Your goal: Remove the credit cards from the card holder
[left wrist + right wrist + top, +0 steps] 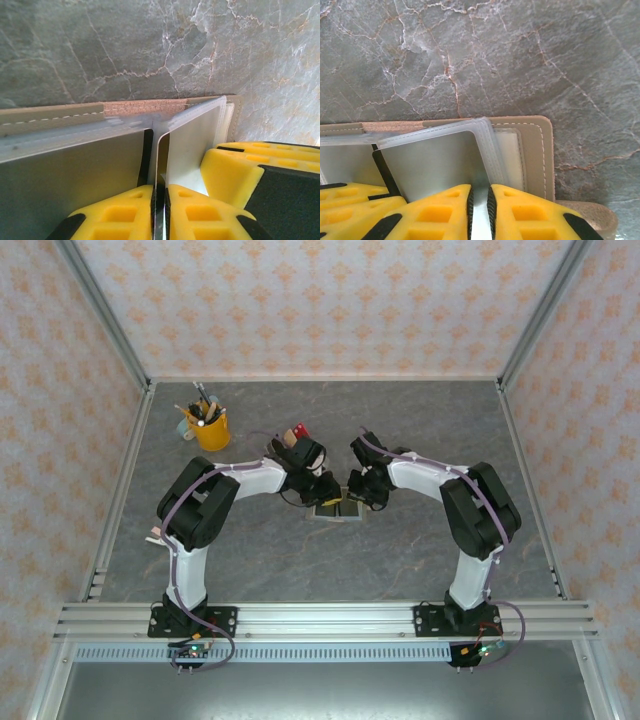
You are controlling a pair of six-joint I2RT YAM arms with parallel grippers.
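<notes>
Item: flat grey-tan stitched bifold card holder [337, 508], lying opened on the table midway between the two arms, with its clear plastic sleeve leaves [485, 135] fanned up from the spine. Contents: credit cards [510, 150]; from where I stand I can make out a pale yellowish panel under the plastic and a dark edge further along, and both appear seated in their pockets. Left gripper [160, 197], yellow-padded: pinched tight on one raised sleeve leaf, seen edge-on between its pads. Right gripper [479, 200], same make: likewise clenched on a neighbouring leaf over the holder's right half. The two sets of fingers sit just beside each other above the holder. Progress, as I judge it: the holder is open and its leaves are parted, but I see no card drawn free of a pocket, so the extraction itself is all to come. Surroundings: grey marbled tabletop [470, 60]; well back on the left, a yellow cup of pens and brushes [210, 430]; nearer the arms, a small clear rack with brown and red slabs [293, 434], apart from the work.
</notes>
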